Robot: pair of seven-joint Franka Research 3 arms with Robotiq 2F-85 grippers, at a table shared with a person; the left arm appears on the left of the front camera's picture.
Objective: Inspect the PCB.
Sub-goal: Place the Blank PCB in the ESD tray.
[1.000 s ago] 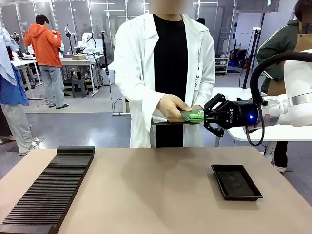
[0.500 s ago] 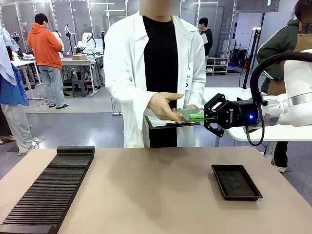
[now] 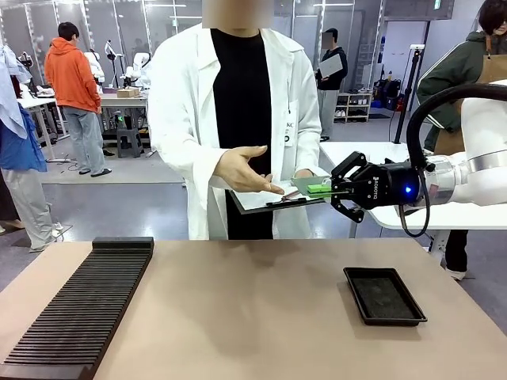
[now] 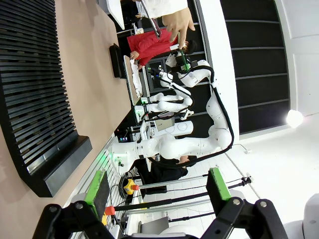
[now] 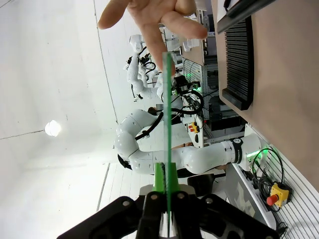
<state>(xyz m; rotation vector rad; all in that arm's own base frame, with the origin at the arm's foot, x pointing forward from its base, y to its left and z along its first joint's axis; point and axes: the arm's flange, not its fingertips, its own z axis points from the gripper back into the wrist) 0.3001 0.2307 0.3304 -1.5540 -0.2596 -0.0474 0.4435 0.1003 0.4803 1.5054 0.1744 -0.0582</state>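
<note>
Rack (image 3: 79, 309): black, long and slotted. It lies on the surface (image 3: 238, 317) at 8 o'clock of the front view and runs toward the near edge.
Left end effector (image 4: 157, 183): released. In the left wrist view its green-padded fingers stand wide apart at 6 o'clock with nothing between them, and the rack lies at 9 o'clock.
Person's hand (image 3: 247, 170): open with fingers extended, above the clipboard and at 9 o'clock of the PCB. It is close to the board's far end; contact cannot be told.
Clipboard (image 3: 269, 202): dark, carrying a white sheet, tilted. The person in the white coat holds it at waist height, just under the PCB.
PCB (image 3: 310, 187): thin green board, held roughly flat in the air beyond the surface's far edge, at 3 o'clock from the centre of the front view. In the right wrist view it is edge-on, a thin green line running from 6 toward 12 o'clock.
Right end effector (image 3: 325, 190): clenched on the PCB, green pads pinching its near end. The arm enters from 3 o'clock.
Tray (image 3: 384, 295): shallow, black and rectangular, on the surface at 4 o'clock, well below the right end effector.
</note>
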